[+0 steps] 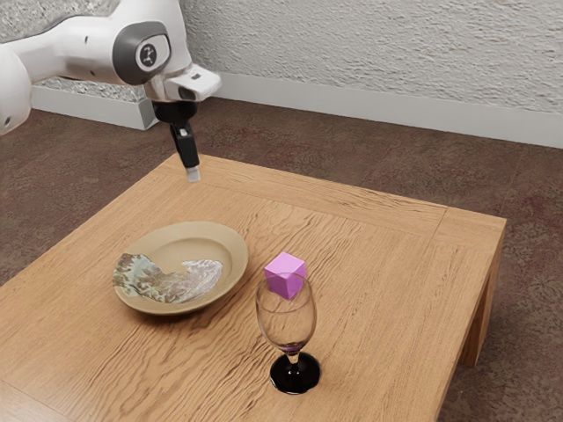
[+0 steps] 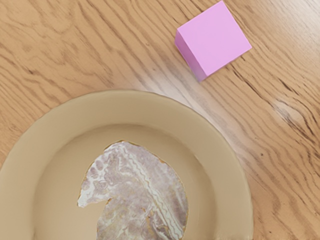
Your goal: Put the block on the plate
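My gripper (image 1: 193, 174) hangs above the table in the exterior view, higher than the plate and beyond its far side; its state cannot be made out. The pink-purple block (image 1: 285, 265) rests on the wood, apart from the plate, toward the exterior view's right. A tan plate (image 1: 233, 249) with a patterned patch in its centre lies flat on the table. From the hand, the wrist view gives the block (image 2: 214, 42) on bare wood beside the plate (image 2: 125, 107), whose rim is partly cut off by the picture's edge.
A clear stemmed glass (image 1: 286, 325) with a black base stands upright close to the block, overlapping its lower part in the exterior view. Bare wooden tabletop (image 1: 387, 264) extends toward the exterior view's right edge of the table.
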{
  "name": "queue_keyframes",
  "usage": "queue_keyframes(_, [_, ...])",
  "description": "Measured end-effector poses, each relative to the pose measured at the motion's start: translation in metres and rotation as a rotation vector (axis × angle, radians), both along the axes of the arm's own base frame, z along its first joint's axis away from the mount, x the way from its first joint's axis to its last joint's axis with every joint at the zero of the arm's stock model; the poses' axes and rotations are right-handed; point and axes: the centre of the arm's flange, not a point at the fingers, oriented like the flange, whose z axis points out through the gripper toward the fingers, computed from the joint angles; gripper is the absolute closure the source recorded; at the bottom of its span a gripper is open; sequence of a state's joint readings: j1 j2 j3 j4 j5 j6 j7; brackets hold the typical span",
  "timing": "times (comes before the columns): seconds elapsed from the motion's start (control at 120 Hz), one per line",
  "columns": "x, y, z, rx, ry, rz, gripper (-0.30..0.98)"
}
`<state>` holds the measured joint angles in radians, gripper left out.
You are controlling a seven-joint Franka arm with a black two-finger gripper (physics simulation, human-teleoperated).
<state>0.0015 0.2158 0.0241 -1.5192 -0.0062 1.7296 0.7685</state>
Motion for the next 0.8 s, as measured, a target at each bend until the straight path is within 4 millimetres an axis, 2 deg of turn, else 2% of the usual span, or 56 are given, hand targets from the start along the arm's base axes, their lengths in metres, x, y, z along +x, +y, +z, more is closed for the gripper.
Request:
queue_keyframes(0.175, [0.0, -0.001, -0.001, 0.002, 0.004, -0.026, 0.0])
queue_keyframes(0.333, [0.003, -0.024, -0.005, 0.003, 0.01, -0.068, 0.0])
queue_keyframes(0.417, [0.012, -0.04, -0.025, 0.005, 0.038, -0.069, 0.0])
queue_keyframes(0.533, [0.017, -0.056, -0.041, 0.0, 0.058, -0.038, 0.0])
queue_keyframes(0.633, [0.022, -0.09, -0.058, 0.004, 0.049, -0.015, 0.0])
queue_keyframes(0.692, [0.03, -0.101, -0.08, 0.005, 0.052, 0.018, 0.0])
queue_keyframes(0.8, [0.046, -0.108, -0.116, -0.001, 0.033, 0.101, 0.0])
